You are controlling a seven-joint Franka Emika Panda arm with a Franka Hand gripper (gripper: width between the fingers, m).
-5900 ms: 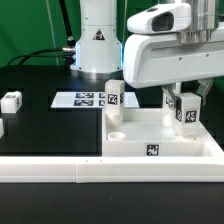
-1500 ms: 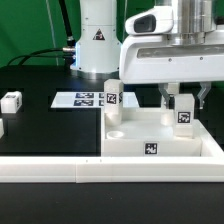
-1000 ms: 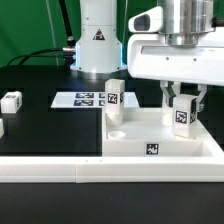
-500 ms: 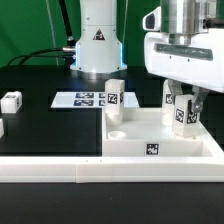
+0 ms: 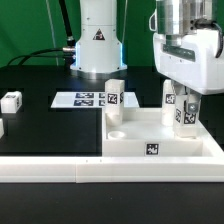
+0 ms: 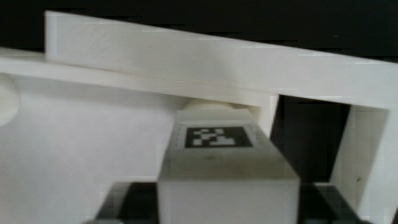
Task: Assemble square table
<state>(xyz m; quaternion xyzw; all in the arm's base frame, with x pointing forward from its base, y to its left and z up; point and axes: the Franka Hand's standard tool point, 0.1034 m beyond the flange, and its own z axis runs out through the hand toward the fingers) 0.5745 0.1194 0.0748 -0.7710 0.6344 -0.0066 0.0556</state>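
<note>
1. Currently, exterior view: gripper (image 5: pixel 180 106) closed on small white tagged block leg (image 5: pixel 185 113), upright at a near corner of the large white square plastic tray-like top (image 5: pixel 160 142) on black worktop (image 5: pixel 50 125). Any tilt could jam it.
2. Wrist view: leg hides the socket, so misalignment may go unnoticed.

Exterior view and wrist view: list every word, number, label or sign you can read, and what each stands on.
No words or numbers are readable.
Black triangle sign on the robot base: content too small to read.
Black-and-white tags, patterns only: marker board, standing leg, held leg, table top, loose leg.
</note>
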